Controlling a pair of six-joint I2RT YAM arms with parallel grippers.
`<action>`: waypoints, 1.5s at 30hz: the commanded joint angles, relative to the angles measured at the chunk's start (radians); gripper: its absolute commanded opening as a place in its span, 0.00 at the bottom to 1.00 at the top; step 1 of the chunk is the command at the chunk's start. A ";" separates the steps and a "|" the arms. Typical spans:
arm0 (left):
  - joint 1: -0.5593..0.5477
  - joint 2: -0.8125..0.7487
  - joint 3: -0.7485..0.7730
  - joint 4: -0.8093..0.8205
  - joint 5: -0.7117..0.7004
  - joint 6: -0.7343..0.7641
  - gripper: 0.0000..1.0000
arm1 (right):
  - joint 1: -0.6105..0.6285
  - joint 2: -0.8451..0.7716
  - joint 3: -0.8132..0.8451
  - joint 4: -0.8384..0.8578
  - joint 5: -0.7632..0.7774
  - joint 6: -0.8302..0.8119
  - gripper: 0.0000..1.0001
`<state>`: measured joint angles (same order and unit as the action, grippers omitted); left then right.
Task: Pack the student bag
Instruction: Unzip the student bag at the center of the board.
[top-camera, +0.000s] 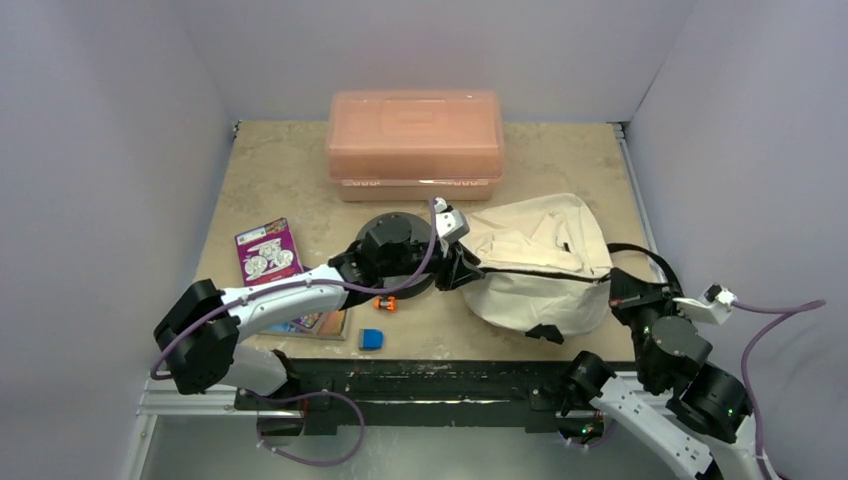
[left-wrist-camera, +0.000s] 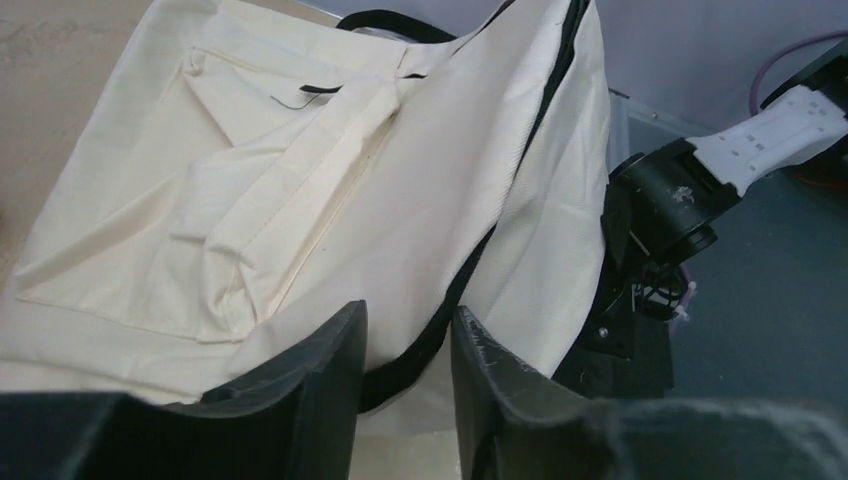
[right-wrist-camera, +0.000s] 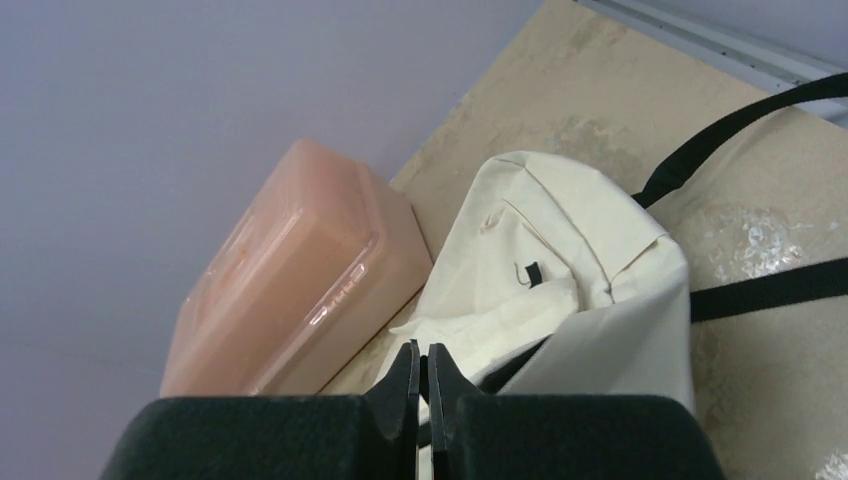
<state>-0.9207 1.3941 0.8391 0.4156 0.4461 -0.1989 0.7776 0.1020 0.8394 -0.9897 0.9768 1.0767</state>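
Left gripper (left-wrist-camera: 408, 315): jaws narrowly parted astride zip edge (left-wrist-camera: 530, 150) of bag (left-wrist-camera: 250, 180), hold uncertain. Right gripper (right-wrist-camera: 420, 350): jaws pressed together at rim. Advice: pull apart gently, widening mouth.

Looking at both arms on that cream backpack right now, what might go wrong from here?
1. The left end effector sits astride the student bag's black zip edge with a gap between its fingers, so the soft fabric may slip free.
2. The black strap runs close to the shut right end effector and might snag it.
3. The left arm hangs over the small orange item; a sweep may knock it away.
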 joint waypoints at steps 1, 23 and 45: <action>-0.012 -0.019 0.120 -0.155 -0.064 -0.008 0.51 | -0.006 0.008 -0.044 0.240 -0.036 -0.211 0.00; -0.218 0.330 0.614 -0.329 -0.164 0.092 0.59 | -0.005 0.081 -0.046 0.470 -0.394 -0.428 0.00; -0.200 -0.243 0.088 -0.122 0.067 0.449 0.00 | -0.005 -0.063 -0.038 0.198 -0.104 -0.151 0.00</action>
<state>-1.1336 1.2308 0.9638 0.1879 0.4328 0.2058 0.7765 0.0486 0.7799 -0.7322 0.7120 0.8562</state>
